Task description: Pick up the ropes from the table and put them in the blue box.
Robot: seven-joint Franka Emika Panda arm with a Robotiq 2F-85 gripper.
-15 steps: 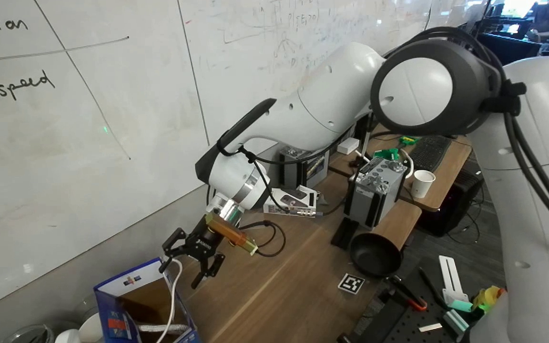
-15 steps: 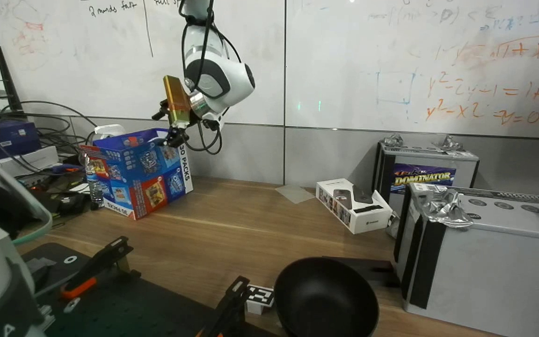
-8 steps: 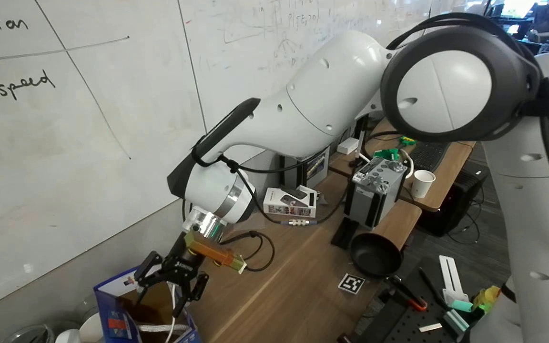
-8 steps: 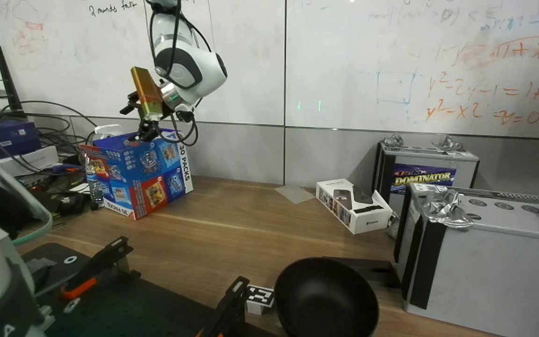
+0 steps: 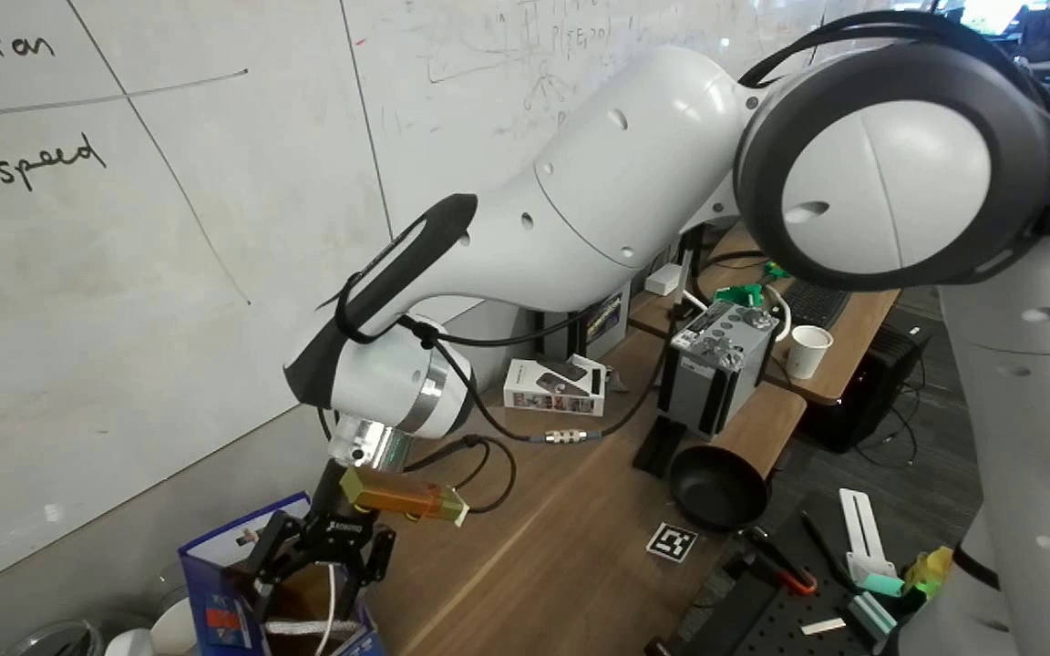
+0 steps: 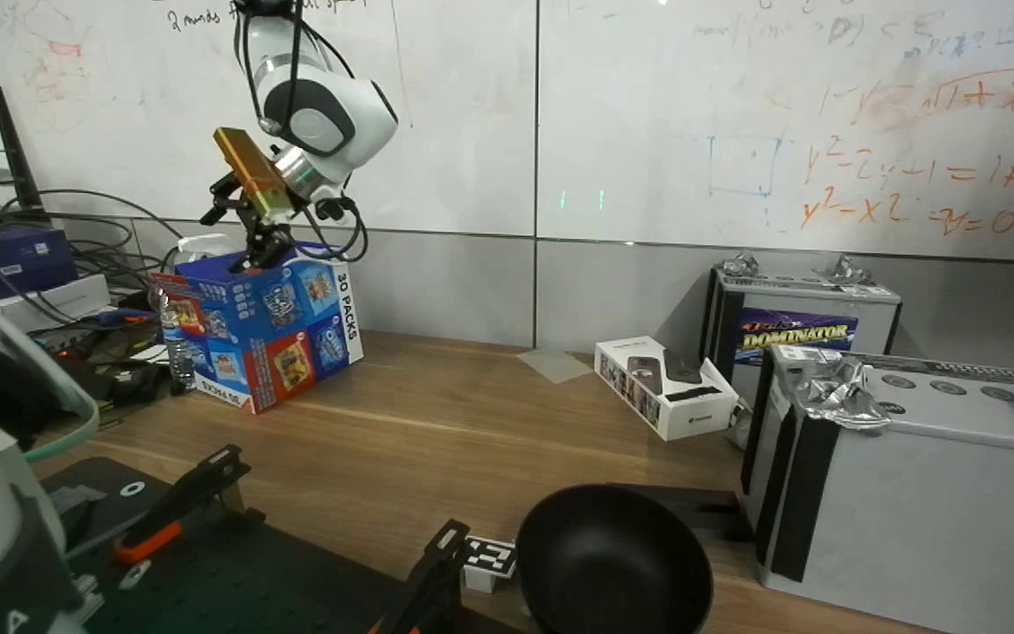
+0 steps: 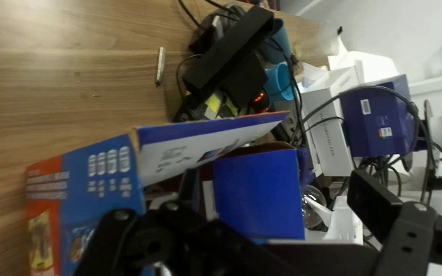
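The blue box (image 5: 208, 592) stands upright with its top open, beside the whiteboard wall on the brown table (image 5: 507, 565). Within its mouth, in an exterior view, a thin white rope (image 5: 333, 599) hangs over a thicker pale braided rope (image 5: 293, 628); the thin rope's upper end is hidden behind my gripper. My gripper (image 5: 306, 597) is open, its fingers spread over the box mouth and near rim height in an exterior view (image 6: 232, 239). In the wrist view one finger (image 7: 187, 188) lies before the opening, the other (image 7: 374, 203) beyond the blue flap (image 7: 259, 191). Nothing is gripped.
A black pan (image 6: 613, 559), a white phone carton (image 6: 665, 387) and grey devices (image 6: 912, 493) occupy the table's far end. Cables (image 7: 393, 92), a purple box (image 7: 374, 115) and a clear bottle (image 6: 177, 343) crowd the blue box. The whiteboard (image 5: 169, 273) rises close behind.
My gripper has travelled left and, in an exterior view, downward to the box mouth, staying open. The thin white rope's visible length has straightened and shifted slightly. The box has not moved.
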